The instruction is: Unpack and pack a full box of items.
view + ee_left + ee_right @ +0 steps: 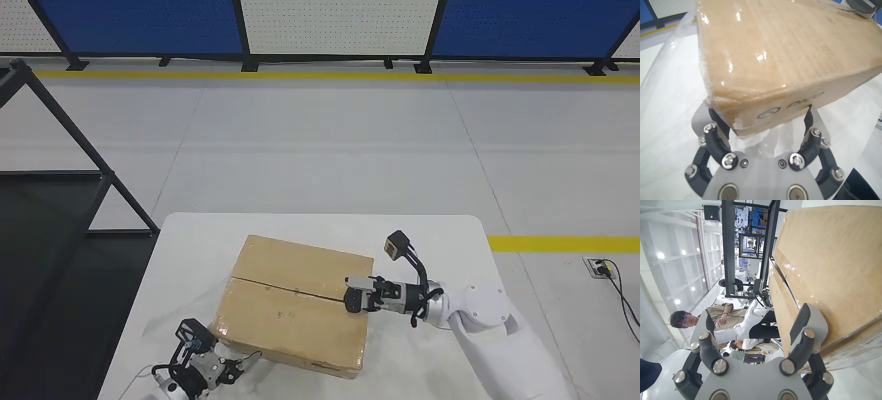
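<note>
Cardboard box (298,305), flaps closed and taped, sits mid-table (190,250). Right gripper (352,297) is at the box's 3 o'clock edge, by the flap seam. Its jaws are spread, one finger (806,321) over the top face, the other clear of the box; contact unclear. Left gripper (762,113) is at the box's 7 o'clock corner, low by the tabletop. Its jaws are spread, the corner between the fingers, nothing clamped.

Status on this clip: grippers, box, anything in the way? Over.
Left gripper open, straddling near corner of box. Right gripper open, one finger on box top beside the seam. Box shut, clear tape over it.
</note>
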Tool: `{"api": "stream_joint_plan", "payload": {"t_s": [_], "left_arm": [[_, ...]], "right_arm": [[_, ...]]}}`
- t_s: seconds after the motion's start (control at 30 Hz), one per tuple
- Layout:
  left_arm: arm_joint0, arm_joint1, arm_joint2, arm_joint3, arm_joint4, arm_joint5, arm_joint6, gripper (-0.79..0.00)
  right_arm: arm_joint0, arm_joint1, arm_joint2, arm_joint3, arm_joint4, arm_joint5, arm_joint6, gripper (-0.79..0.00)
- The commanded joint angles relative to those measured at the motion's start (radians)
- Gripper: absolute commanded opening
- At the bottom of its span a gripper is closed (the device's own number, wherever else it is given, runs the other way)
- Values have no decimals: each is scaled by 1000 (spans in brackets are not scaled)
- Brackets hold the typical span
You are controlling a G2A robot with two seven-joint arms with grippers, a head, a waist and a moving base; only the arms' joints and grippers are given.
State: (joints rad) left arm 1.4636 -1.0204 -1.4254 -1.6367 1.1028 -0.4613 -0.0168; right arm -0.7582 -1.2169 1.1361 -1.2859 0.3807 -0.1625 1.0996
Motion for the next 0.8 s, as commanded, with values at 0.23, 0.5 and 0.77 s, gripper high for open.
{"api": "stream_joint_plan", "payload": {"t_s": [0.23,0.5,0.77], "left_arm": [[-10,-6,15,-5,-6,9,-15,0],[-14,-10,32,-16,-4,11,-29,0],[-12,-13,39,-21,4,9,-28,0]], "right_arm": [[-21,10,20,-33,-12,3,-7,0],[-42,17,36,-58,-21,25,-36,0],[-38,15,30,-45,-18,37,-87,0]]}}
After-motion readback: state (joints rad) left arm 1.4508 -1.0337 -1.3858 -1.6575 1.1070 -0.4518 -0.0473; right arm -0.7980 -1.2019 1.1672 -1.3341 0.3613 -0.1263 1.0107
